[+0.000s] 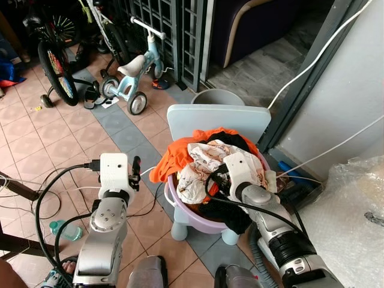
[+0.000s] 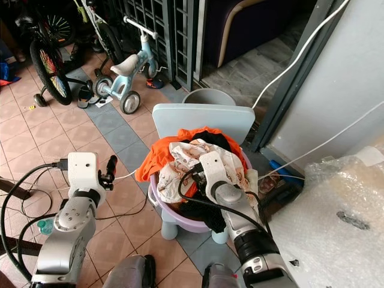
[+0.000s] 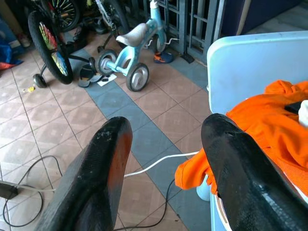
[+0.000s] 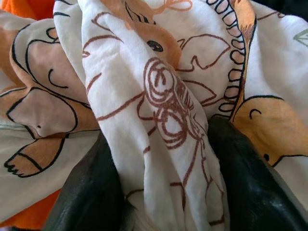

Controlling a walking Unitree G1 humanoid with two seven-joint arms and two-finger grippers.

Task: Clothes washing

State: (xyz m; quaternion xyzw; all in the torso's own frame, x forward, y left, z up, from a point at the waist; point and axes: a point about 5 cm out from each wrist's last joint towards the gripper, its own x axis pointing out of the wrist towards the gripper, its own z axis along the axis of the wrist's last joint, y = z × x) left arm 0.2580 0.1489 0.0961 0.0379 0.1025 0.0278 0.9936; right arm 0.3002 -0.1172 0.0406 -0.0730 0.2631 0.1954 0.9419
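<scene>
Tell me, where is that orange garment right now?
The orange garment drapes over the left rim of the purple basin on the pale blue chair, beside the white printed cloth.

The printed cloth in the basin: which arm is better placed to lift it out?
Right. The right claw already pinches a fold of the printed cloth in the basin. The left claw hangs open beside it, over the floor.

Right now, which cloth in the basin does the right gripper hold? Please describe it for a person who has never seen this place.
Find the pale blue child's chair on the tiled floor; a lilac basin heaped with clothes sits on it. On top of the heap lies a white printed cloth, with a fold pinched in the right gripper. Brown and orange cartoon drawings mark it out from the plain orange garment and the black clothes.
</scene>
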